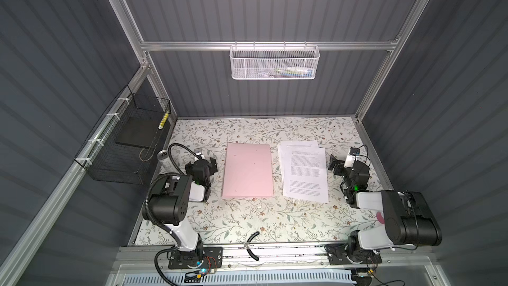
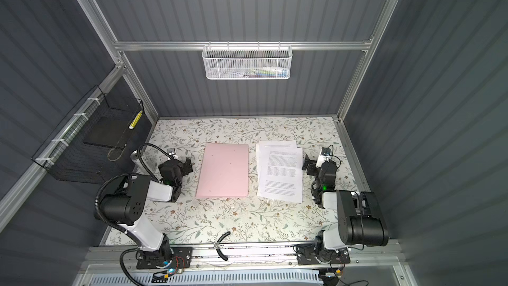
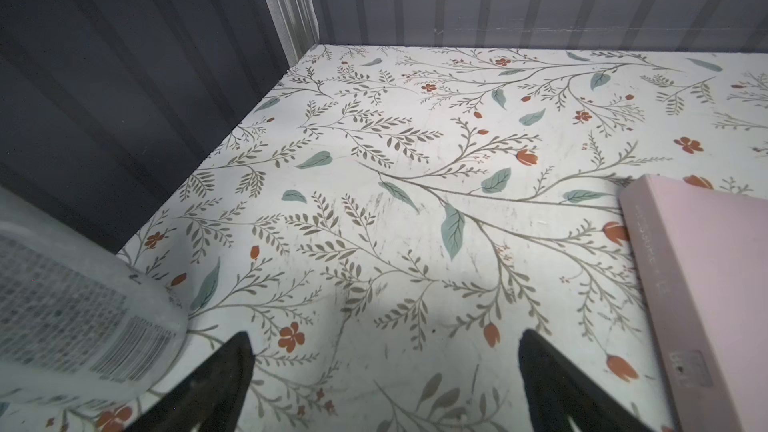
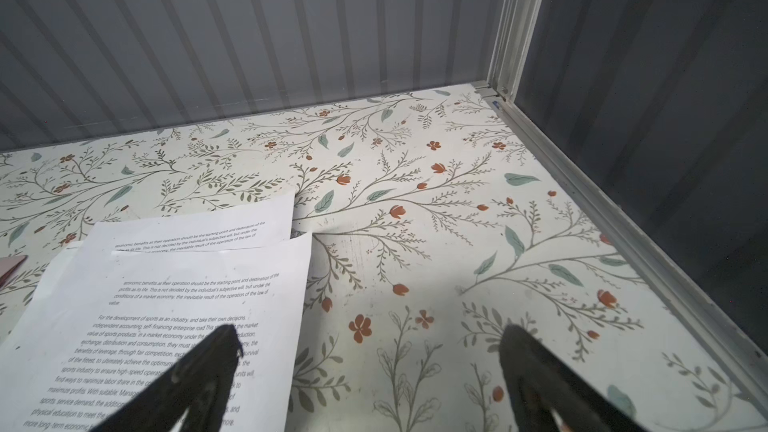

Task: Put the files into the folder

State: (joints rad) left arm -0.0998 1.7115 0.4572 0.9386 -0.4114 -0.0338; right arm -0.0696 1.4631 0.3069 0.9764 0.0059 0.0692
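- Can [image 1: 164,158] is standing at the 9 o'clock edge of the desk [image 1: 247,221], just beside the left arm. It is not part of the job.
- Left tool [image 3: 384,338] is sitting at the folder's 9 o'clock, jaws spread wide, gripping nothing.
- Folder [image 1: 248,170] is lying closed and flat mid-desk. The thick edge facing the left tool is looking like the spine, so the free edge is probably at its 3 o'clock.
- Files [image 1: 303,171] are lying at the folder's 3 o'clock, near it but apart. The sheets are loosely fanned and none are inside yet.
- Right tool [image 4: 370,330] is sitting at the files' 3 o'clock, jaws spread and empty. One finger is showing over the sheet edge in the wrist view; contact unclear.
- Step in hand: opening the cover, not yet begun.
- Next move is calling for catching the thin cover edge and swinging it toward 9 o'clock. After that comes getting under the flat sheets, which is looking hard to pinch.
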